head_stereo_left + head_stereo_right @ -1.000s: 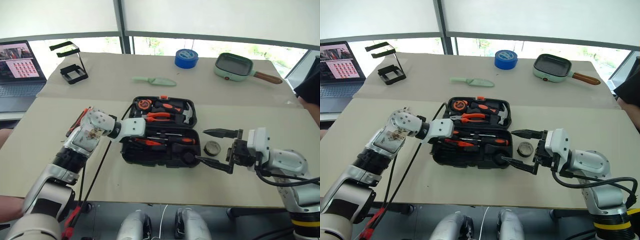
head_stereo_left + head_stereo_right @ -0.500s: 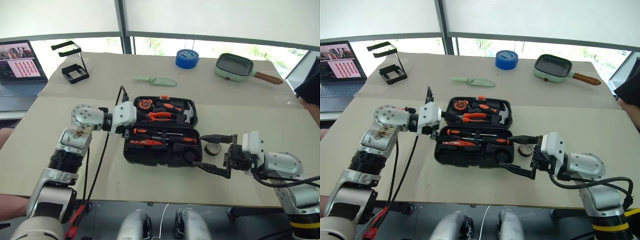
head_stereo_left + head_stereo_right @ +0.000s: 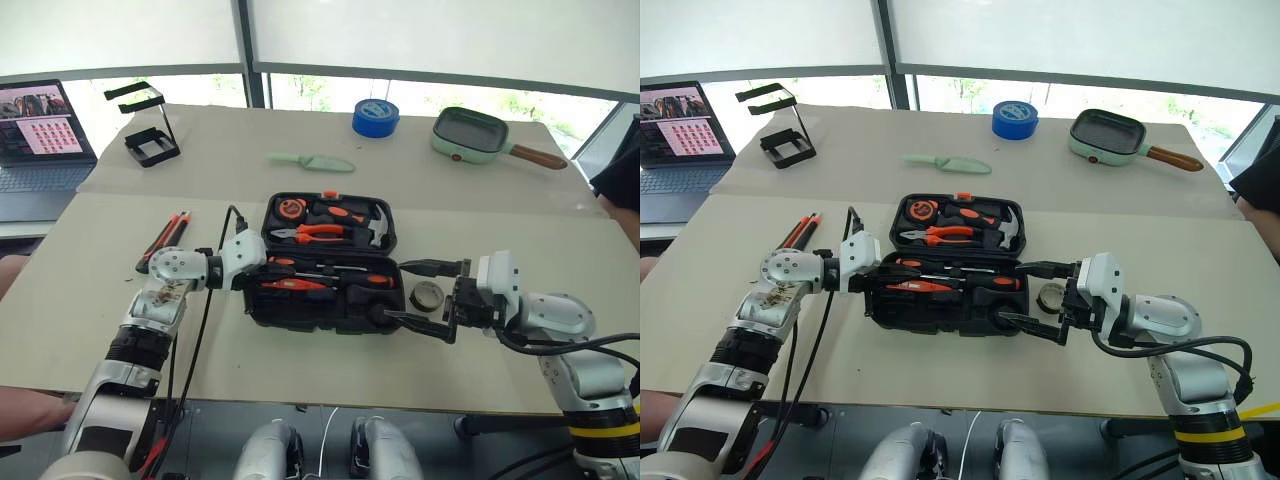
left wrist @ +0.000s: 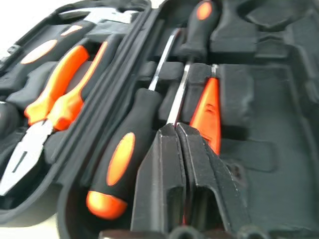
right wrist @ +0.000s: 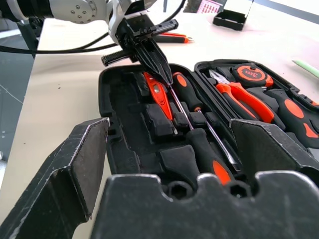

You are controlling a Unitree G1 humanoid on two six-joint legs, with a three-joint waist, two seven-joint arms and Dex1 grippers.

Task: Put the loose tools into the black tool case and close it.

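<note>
- Left wrist view: left gripper [image 4: 180,130], fingers pressed together, over the slim orange screwdriver [image 4: 206,112] in the black tool case [image 4: 279,89].
- Head views: right gripper [image 3: 418,296] spread wide, flanking a small tape roll [image 3: 427,296] at centre right.

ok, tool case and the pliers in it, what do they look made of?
Tool case: looks like matte black moulded plastic, with shaped slots and a ribbed rim. Pliers: bright bare metal jaws, probably steel; the glossy orange handles are likely a plastic or rubber sleeve.

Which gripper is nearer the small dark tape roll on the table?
Right. The right gripper stands open beside the small dark tape roll, its fingers on either side of it. The left gripper is shut at the black tool case's left end.
</note>
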